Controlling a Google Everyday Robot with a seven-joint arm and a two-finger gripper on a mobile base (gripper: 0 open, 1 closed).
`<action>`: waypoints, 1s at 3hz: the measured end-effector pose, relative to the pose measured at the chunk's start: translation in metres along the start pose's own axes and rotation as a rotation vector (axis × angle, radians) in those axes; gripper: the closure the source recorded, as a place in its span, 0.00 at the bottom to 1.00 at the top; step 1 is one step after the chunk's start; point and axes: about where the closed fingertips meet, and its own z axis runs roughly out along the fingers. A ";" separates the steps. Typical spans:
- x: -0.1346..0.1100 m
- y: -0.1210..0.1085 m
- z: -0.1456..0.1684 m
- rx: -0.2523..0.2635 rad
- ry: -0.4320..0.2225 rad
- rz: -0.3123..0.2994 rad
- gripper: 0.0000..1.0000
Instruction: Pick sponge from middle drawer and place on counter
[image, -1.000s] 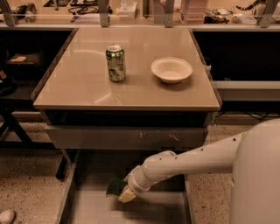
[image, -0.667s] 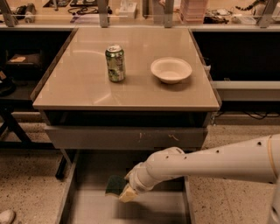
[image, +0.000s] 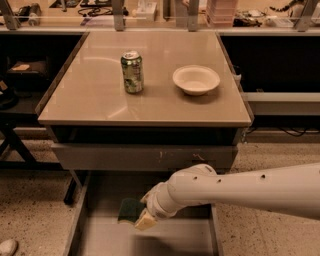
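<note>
The sponge (image: 129, 209), dark green on top with a yellow layer below, is in the open middle drawer (image: 105, 240), a grey metal drawer pulled out below the counter. My gripper (image: 143, 218) is at the end of the white arm that reaches in from the right, and it sits right against the sponge's right side. The sponge looks lifted slightly off the drawer floor. The counter (image: 100, 100) is a glossy beige tabletop above the drawers.
A green can (image: 132, 71) and a white bowl (image: 196, 79) stand on the counter. A closed grey drawer with pale scratches (image: 145, 156) sits just above the open drawer. A dark shelf lies at the left and a speckled floor around.
The arm has drawn further out from the right and the gripper has shifted slightly; the sponge now looks a little higher, lifted with the gripper.
</note>
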 end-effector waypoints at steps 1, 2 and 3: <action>-0.017 0.020 -0.024 -0.001 0.007 -0.035 1.00; -0.052 0.045 -0.062 0.001 0.005 -0.107 1.00; -0.094 0.059 -0.097 0.014 0.011 -0.199 1.00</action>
